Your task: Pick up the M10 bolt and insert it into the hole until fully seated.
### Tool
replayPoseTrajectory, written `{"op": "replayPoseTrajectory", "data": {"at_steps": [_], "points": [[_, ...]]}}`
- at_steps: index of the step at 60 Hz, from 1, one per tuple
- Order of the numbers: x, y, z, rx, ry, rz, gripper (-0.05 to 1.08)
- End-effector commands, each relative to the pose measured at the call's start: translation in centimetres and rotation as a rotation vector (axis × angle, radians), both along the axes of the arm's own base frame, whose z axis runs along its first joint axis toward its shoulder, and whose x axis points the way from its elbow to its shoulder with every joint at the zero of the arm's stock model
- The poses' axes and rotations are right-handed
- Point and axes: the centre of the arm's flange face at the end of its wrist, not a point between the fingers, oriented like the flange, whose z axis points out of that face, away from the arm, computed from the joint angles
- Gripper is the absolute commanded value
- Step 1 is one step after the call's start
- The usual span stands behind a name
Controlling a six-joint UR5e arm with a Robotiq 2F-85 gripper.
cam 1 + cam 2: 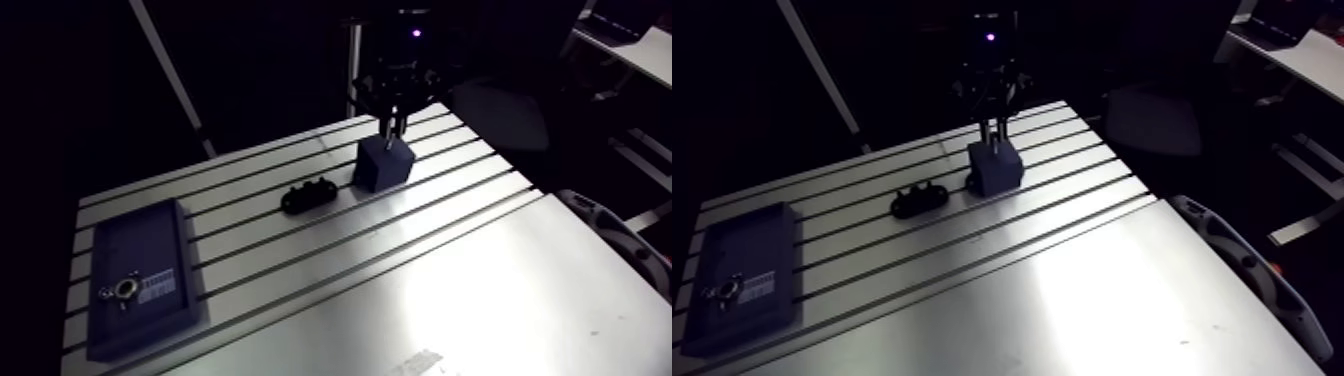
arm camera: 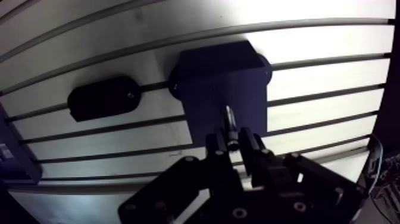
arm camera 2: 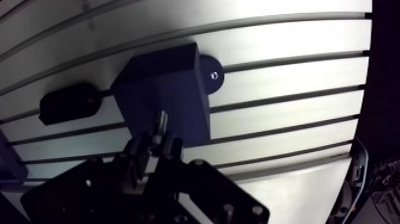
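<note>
The gripper (image 2: pixel 235 142) is matte black throughout, built of blocky, angular links that widen into a broad base toward the wrist. Its two fingers (image 2: pixel 218 148) are narrow, flat-sided bars with squared tips. Small round screw heads (image 2: pixel 240 212) dot the links and catch pale glints against the dark surfaces. In the arm view the wrist (image 1: pixel 400 45) above the gripper shows as a dark cylindrical housing, with thin black link arms splaying out beneath it. A single small violet indicator light (image 1: pixel 415 33) glows on its face.
</note>
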Motion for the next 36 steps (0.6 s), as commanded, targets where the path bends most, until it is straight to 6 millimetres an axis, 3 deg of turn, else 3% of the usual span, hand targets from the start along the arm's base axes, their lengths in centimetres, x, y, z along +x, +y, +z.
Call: {"op": "replayPoseTrajectory", "data": {"at_steps": [1,4,5,6,7,8,9,10,11,12,36], "points": [[-0.03,0.02,-0.03,0.0,0.0,-0.001,1.03],[-0.03,0.02,-0.03,0.0,0.0,-0.001,0.99],[-0.07,0.04,0.03,0.001,0.001,-0.001,0.89],[-0.07,0.05,0.03,0.002,0.001,-0.001,0.71],[-0.07,0.05,0.03,0.002,0.001,-0.001,0.71],[-0.07,0.05,0.04,0.002,0.001,-0.001,0.46],[-0.07,0.05,0.04,0.002,0.001,-0.001,0.46],[-0.07,-0.02,0.03,0.003,-0.001,0.001,0.23],[-0.07,-0.02,0.03,0.003,-0.001,0.001,0.23],[-0.07,-0.03,0.03,0.003,-0.001,0.001,0.04],[-0.35,0.0,0.35,0.016,0.03,0.009,0.0]]}}
